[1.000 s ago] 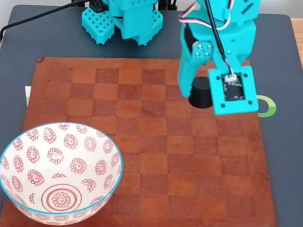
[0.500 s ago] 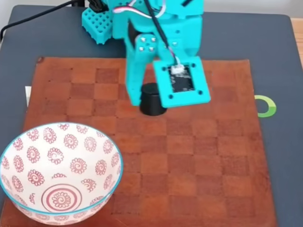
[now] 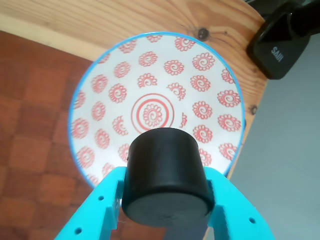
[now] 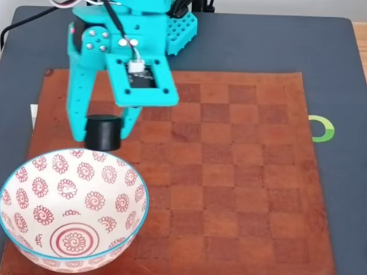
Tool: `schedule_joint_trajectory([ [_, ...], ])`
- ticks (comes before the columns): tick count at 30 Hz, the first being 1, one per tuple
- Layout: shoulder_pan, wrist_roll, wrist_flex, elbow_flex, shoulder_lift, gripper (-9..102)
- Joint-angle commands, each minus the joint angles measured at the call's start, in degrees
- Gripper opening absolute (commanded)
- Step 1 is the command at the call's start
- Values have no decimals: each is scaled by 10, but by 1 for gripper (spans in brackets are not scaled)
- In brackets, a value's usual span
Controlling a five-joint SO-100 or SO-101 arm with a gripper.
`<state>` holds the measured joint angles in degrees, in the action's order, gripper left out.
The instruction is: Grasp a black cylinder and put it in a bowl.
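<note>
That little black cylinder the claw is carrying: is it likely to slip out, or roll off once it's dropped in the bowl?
The black cylinder looks rigid: the gripper pinches its sides with no visible dent. Its matte surface probably gives fair grip, so slipping seems unlikely. Being squat and flat-topped, it should sit stably on an end; landing on its side in the curved bowl, it might roll toward the middle.

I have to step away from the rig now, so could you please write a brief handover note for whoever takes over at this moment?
End effector: shut on the black cylinder, which is clamped between its teal fingers and lifted off the board.
Bowl: at the near left corner of the checkered mat in the fixed view, upright and with nothing in it.
Position: in the fixed view the cylinder hangs just beyond the bowl's far rim; the wrist view looks down into the bowl past the cylinder.
Done: grasp and lift.
Left: move over the bowl's middle, lower, open, withdraw.
</note>
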<state>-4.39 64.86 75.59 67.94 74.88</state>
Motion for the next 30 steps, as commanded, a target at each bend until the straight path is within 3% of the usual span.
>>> schedule_joint_trajectory([
  [1, -6, -6, -25, -24, -16, 14],
  [9, -9, -6, -69, -24, -73, 16],
  [17, -26, -6, -65, -24, -92, 26],
  [26, -28, 6, -42, -24, -84, 2],
  [30, -28, 21, -20, -21, -57, 0],
])
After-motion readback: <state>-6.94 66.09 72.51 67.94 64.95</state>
